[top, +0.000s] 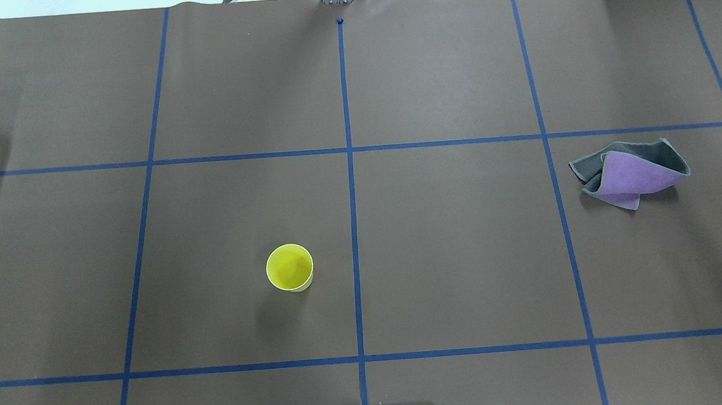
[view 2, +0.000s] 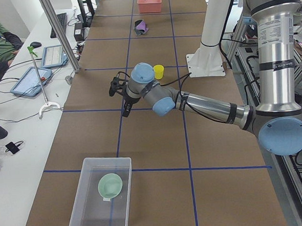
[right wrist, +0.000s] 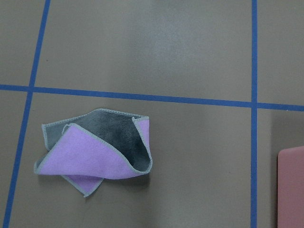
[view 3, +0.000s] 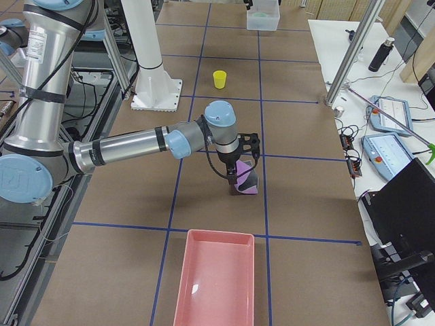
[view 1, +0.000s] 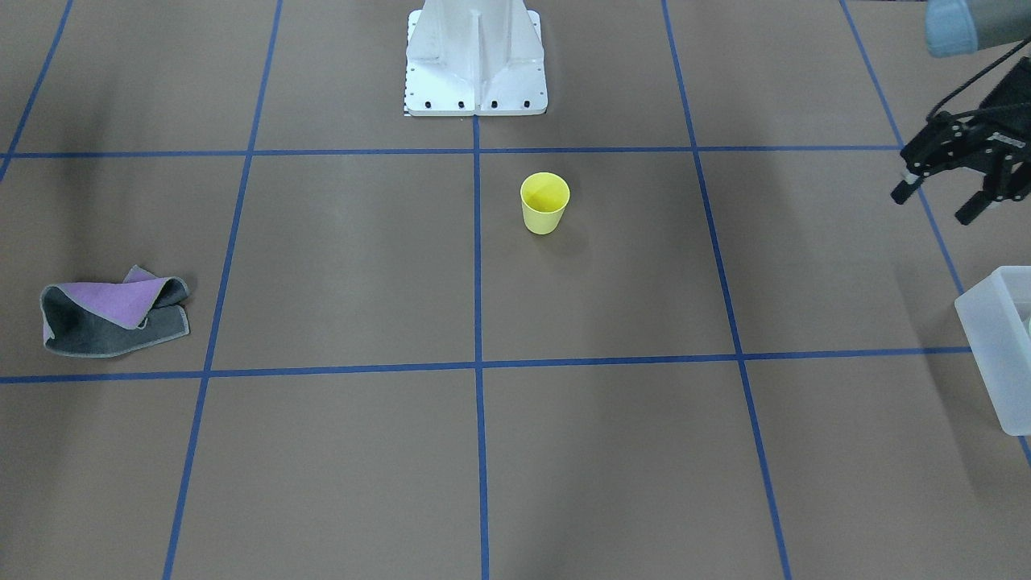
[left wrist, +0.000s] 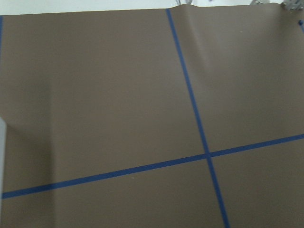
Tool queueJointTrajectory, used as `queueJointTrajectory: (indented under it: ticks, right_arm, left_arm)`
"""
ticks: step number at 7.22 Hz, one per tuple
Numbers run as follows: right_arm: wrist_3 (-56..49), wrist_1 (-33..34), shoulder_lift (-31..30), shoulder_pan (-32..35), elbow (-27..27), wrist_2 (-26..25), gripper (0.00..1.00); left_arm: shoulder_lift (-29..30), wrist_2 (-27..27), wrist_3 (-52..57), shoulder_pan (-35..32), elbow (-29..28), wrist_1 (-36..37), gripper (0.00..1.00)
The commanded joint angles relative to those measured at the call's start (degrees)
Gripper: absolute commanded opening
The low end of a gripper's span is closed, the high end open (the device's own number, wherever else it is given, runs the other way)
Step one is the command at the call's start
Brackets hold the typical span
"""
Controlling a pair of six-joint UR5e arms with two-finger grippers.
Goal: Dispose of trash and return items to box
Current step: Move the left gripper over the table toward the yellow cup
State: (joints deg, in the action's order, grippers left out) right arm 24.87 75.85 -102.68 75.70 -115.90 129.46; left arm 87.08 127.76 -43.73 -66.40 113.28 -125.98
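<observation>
the box, a frosted see-through bin, sits at the far end of the table on the robot's left side, and only its corner pokes in at the edge of the front-facing view. inside it, lying on the bottom, is a pale green bowl, open side up.

the left gripper hangs above the brown paper between the box and the middle of the table, apart from both. its two black fingers are spread wide with nothing between them.

further along, a yellow cup stands upright just in front of the white robot base, close beside the centre blue tape line, and it looks empty from above.

over on the robot's right side a purple and grey cloth lies crumpled, one corner folded over so the purple face shows on top of the grey. the right gripper hovers right over it. its fingers are spread wide.

beyond the cloth, at the table's right end, sits a pink tray, well apart from the cloth.
</observation>
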Motion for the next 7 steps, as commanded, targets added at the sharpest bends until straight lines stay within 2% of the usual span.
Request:
queueJointTrajectory:
  ticks: [1,2,3,6,7]
  right_arm:
    - [0.00,0.00,-0.07,-0.11,0.06,0.00,1.00]
    - [0.00,0.00,-0.07,-0.11,0.06,-0.09,1.00]
    - [0.00,0.00,-0.07,-0.11,0.06,-0.09,1.00]
    - [-0.09,0.00,-0.33,-0.02,0.15,-0.18,1.00]
    - [-0.09,0.00,-0.33,-0.02,0.24,-0.18,1.00]
  left_arm:
    - [0.99,-14.49,-11.85,16.67,3.96,0.12,0.99]
    - [1.25,-20.56,-15.03,23.18,4.32,1.43,0.99]
    - [4.30,-26.54,-18.20,29.51,4.84,4.57,0.99]
    - [23.43,-36.86,-29.88,44.47,5.82,30.81,0.99]
    - [24.62,-38.80,-31.05,47.12,4.68,31.67,0.99]
